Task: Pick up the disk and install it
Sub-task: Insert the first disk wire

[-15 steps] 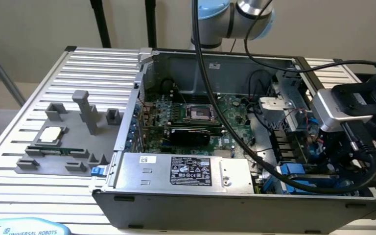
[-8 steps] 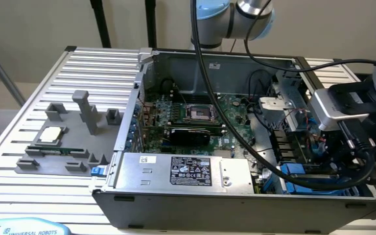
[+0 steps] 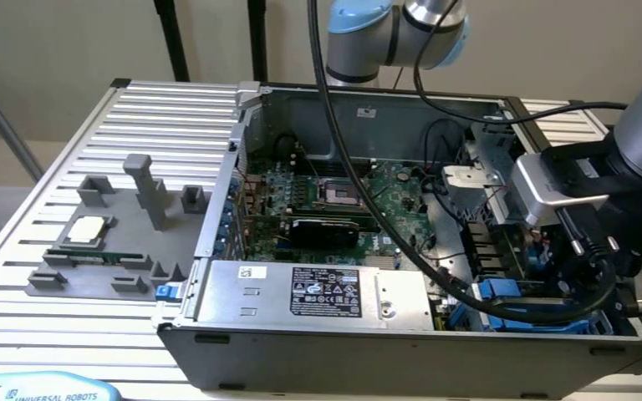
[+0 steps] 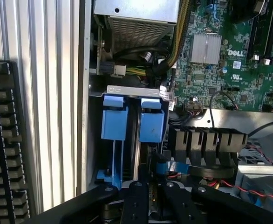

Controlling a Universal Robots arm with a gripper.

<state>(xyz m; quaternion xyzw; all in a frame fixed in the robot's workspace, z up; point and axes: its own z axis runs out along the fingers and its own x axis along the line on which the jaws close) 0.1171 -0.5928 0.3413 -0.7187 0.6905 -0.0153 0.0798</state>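
Black jaws (image 4: 150,198) pinch the disk (image 4: 148,154) on edge, I judge, so its blue carrier slides into the drive bay (image 4: 122,91) beside the power supply (image 3: 321,291)

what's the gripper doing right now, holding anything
Gripper: down in the drive bay beside the bright blue plastic drive carriers inside the open gray metal computer case; open, shut or holding cannot be told.

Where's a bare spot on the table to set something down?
Bare slats of the table lie behind the gray fixture, toward the back edge. It's crowded inside the computer case, where the tool sits by the blue carriers.
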